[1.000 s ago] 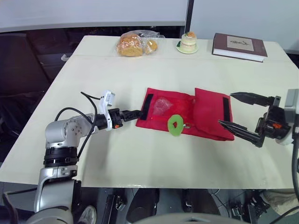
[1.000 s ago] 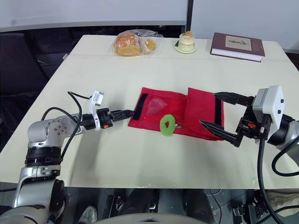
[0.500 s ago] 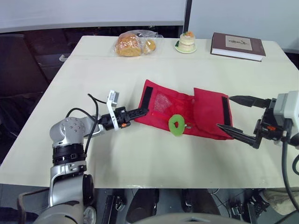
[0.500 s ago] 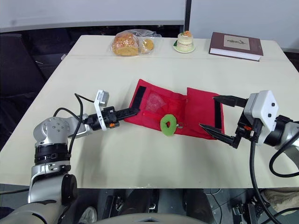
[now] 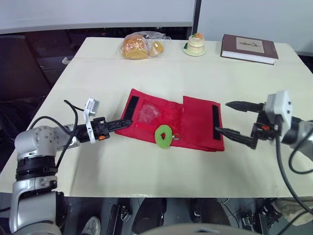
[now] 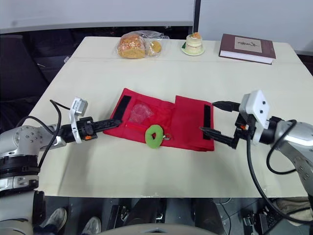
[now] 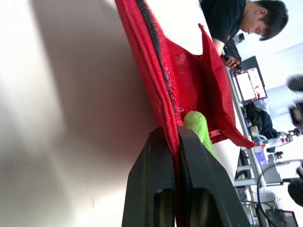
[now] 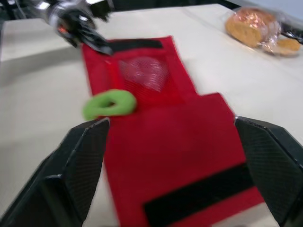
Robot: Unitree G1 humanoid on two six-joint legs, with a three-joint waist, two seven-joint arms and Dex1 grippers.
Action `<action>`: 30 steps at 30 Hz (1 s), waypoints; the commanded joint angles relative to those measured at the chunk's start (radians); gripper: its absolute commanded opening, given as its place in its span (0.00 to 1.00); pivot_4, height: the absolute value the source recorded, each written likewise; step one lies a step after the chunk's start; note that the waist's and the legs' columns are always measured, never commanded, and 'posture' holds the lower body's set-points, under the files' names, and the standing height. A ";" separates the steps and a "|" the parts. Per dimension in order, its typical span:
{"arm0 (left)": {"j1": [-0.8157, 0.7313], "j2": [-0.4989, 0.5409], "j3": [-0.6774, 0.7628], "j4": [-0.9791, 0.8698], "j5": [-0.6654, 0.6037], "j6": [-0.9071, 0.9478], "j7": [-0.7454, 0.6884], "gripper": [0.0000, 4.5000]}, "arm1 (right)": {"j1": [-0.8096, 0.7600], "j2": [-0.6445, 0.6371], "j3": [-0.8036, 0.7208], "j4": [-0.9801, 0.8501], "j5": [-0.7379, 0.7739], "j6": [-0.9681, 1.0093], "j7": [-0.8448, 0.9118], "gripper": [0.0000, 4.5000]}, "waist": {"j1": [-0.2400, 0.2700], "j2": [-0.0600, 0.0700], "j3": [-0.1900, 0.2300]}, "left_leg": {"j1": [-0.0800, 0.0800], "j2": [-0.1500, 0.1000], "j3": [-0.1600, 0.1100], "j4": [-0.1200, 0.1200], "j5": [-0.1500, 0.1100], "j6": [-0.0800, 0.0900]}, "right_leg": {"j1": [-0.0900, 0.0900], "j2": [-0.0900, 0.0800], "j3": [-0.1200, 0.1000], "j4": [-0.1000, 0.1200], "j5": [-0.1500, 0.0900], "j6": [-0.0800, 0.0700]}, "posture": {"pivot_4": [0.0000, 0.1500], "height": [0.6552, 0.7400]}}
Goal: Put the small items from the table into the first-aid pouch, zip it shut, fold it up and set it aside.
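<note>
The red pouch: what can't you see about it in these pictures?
- Left eye view: what lies in the pouch's mesh pocket. The netting veils it.
- Left eye view: whether the zip is shut. It is too small to tell.
- Left wrist view: the pouch edge pinched by the left gripper. Its fingers cover it.
- Right wrist view: one end of the pouch is cut off by the picture's edge.

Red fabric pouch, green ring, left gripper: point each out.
Red fabric pouch (image 5: 195, 125), left eye view, bare right panel.
Green ring (image 6: 154, 143), right eye view, lower band.
Left gripper (image 5: 123, 122), left eye view, closed on pouch edge.
</note>
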 commanded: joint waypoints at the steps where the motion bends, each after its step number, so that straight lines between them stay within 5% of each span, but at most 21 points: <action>1: -0.021 0.048 -0.013 -0.029 -0.019 -0.026 -0.108 0.00 | -0.083 0.039 0.131 0.125 -0.146 -0.091 0.034 0.61 | 0.001 0.000 0.000 | 0.000 0.000 0.000 0.000 0.000 0.000 | 0.000 0.000 0.000 0.000 0.000 0.000 | 1.00 0.87; 5: -0.060 0.064 -0.041 -0.026 -0.010 -0.050 -0.178 0.00 | -0.151 0.143 0.282 0.301 -0.302 -0.214 0.057 0.14 | 0.001 0.000 0.000 | -0.001 0.000 -0.001 0.000 0.002 -0.003 | -0.001 0.002 -0.001 0.000 0.002 0.003 | 1.00 0.87; 7: -0.074 0.072 -0.056 -0.025 -0.006 -0.059 -0.209 0.00 | -0.173 0.180 0.322 0.368 -0.358 -0.259 0.061 0.02 | -0.001 0.000 0.000 | -0.001 -0.001 0.000 0.000 0.002 -0.003 | -0.001 0.003 -0.001 0.000 0.002 0.004 | 1.00 0.87; 13: -0.189 0.039 -0.083 -0.089 -0.039 -0.087 -0.269 0.00 | -0.205 0.218 0.415 0.558 -0.515 -0.346 0.074 0.02 | -0.004 -0.004 -0.002 | 0.000 -0.002 0.000 0.000 0.002 -0.003 | 0.000 0.003 -0.001 0.000 0.002 0.004 | 1.00 0.87; 20: -0.357 -0.136 -0.213 -0.169 -0.055 -0.115 -0.313 0.00 | -0.232 0.278 0.444 0.616 -0.577 -0.361 0.083 0.02 | -0.011 -0.006 -0.004 | 0.001 -0.002 0.000 0.000 0.002 -0.004 | 0.001 0.004 -0.001 0.001 0.002 0.004 | 1.00 0.87; 30: -0.485 -0.369 -0.423 0.103 0.131 -0.320 -0.411 0.00 | -0.209 0.314 0.373 0.557 -0.530 -0.298 0.064 0.02 | -0.024 -0.006 -0.004 | 0.002 -0.002 0.000 0.000 0.002 -0.003 | 0.001 0.005 0.000 0.003 0.002 0.004 | 1.00 0.87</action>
